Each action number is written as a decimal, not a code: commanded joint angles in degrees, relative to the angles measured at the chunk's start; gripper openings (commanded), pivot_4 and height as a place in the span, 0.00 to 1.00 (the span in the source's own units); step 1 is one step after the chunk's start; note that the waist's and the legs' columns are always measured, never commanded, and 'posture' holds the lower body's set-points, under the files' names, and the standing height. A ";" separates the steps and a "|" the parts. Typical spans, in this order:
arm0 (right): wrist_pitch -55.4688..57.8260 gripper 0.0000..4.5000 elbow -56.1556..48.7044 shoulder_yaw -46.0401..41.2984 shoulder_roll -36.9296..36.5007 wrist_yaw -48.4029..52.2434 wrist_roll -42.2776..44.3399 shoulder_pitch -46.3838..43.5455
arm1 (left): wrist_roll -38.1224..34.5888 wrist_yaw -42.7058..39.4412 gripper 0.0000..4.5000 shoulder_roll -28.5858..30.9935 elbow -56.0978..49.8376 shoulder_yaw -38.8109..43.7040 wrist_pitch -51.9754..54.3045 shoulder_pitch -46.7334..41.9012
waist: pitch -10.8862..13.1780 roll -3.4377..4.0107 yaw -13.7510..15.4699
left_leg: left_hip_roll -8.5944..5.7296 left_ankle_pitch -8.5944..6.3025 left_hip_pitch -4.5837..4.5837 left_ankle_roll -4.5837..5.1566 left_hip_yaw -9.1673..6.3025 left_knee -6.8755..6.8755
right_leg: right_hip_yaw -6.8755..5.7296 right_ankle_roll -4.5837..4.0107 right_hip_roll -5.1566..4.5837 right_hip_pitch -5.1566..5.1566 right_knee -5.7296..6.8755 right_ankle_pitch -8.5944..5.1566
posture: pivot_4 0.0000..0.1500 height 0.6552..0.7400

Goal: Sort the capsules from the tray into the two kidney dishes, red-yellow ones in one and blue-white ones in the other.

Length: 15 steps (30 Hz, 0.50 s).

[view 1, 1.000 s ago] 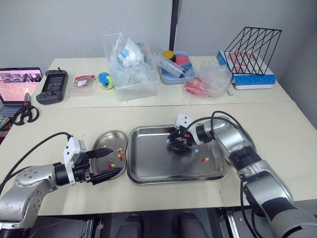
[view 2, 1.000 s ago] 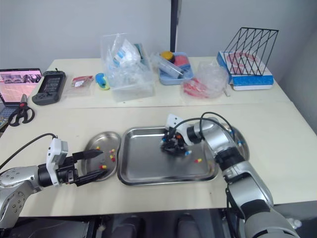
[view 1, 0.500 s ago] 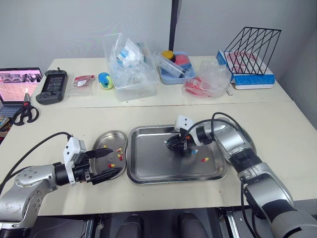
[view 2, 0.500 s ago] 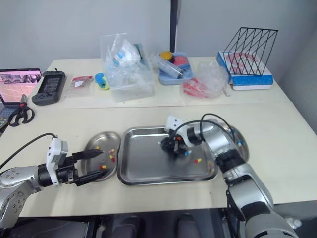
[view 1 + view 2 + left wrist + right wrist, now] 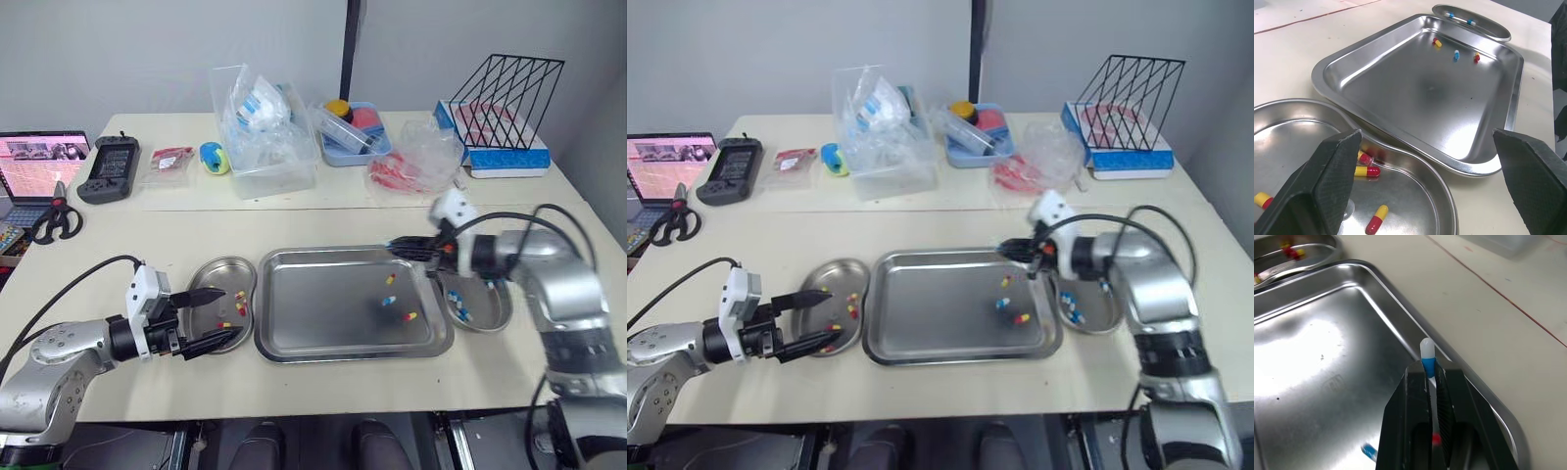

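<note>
1. A pale cream desk [image 5: 294, 230] stands against a plain grey wall. A thin seam crosses the desk from left to right beyond the tray.
2. Along the far side, from left to right, are a laptop [image 5: 39, 162], scissors [image 5: 47, 220], a black handheld console [image 5: 105, 168], a clear bin [image 5: 266, 147] stuffed with bags, a blue tub [image 5: 355, 137], a crumpled clear bag [image 5: 416, 159] and a black wire rack [image 5: 505, 88].
3. The steel tray [image 5: 313, 313] lies in the near middle. The left kidney dish [image 5: 208, 274] is just beside its left rim, and the right kidney dish [image 5: 488, 305] is just beside its right rim.
4. The right pincer [image 5: 395, 249] is clamped on the held capsule [image 5: 1427, 360], a blue-white one. It hangs above the tray's far rim, toward the right corner.
5. The held capsule's long axis runs in line with the fingers [image 5: 1413, 382], roughly left to right in the scene. Its white end sticks out past the fingertips and points left, while the blue half sits pinched between them.
6. Three capsules lie loose and apart in the tray's right half: a red-yellow capsule [image 5: 390, 279], a loose blue-white capsule [image 5: 388, 301] and a second red-yellow capsule [image 5: 407, 316].
7. The right kidney dish holds sorted blue-white capsules [image 5: 1471, 22], and the left one holds sorted red-yellow capsules [image 5: 1367, 171].
8. The left pincer [image 5: 230, 312] gapes wide and grips nothing, low over the left kidney dish.
</note>
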 commanded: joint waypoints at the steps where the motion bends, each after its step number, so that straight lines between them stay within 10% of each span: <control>1: 2.76 0.02 -3.69 -7.74 -3.14 -2.86 2.50 4.95 | -0.54 -0.62 1.00 -0.11 0.17 0.18 -1.01 -0.97 | 0.00 0.00 0.25 | 0.00 0.00 0.00 0.00 0.04 0.00 | 0.00 0.00 0.00 0.00 0.01 0.00 | 1.00 0.85; 15: 4.21 0.02 -7.81 -16.08 -6.30 -9.63 4.34 23.12 | -0.25 -1.59 1.00 0.16 1.68 -0.80 -0.99 -2.71 | 0.00 0.00 0.50 | 0.01 -0.01 0.07 0.02 0.22 0.04 | 0.02 0.00 0.02 0.11 0.03 0.00 | 1.00 0.85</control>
